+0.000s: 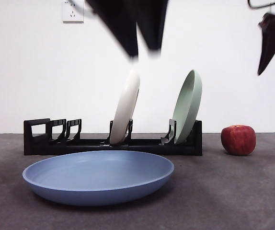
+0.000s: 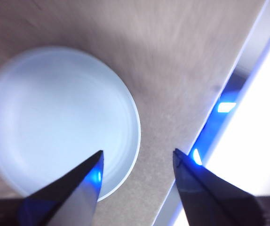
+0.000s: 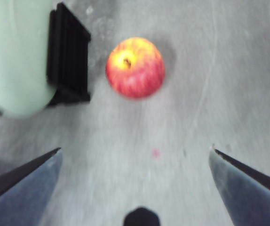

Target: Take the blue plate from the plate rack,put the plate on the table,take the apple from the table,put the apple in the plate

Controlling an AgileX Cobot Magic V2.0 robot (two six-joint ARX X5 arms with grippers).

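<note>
The blue plate (image 1: 98,175) lies flat on the table (image 1: 233,191) in front of the plate rack (image 1: 46,141). My left gripper (image 1: 143,50) hangs open and empty high above it. In the left wrist view the plate (image 2: 55,117) lies far below the open left gripper (image 2: 137,151). The apple (image 1: 238,140) sits on the table to the right of the rack's end. My right gripper (image 1: 262,69) is high at the top right. In the right wrist view the right gripper (image 3: 135,149) is open and empty above the apple (image 3: 135,67), next to the rack's end (image 3: 69,61).
A cream-white plate (image 1: 126,108) and a pale green plate (image 1: 188,105) stand upright in the rack; the green one also shows in the right wrist view (image 3: 12,56). A wall outlet (image 1: 73,10) is on the white wall behind.
</note>
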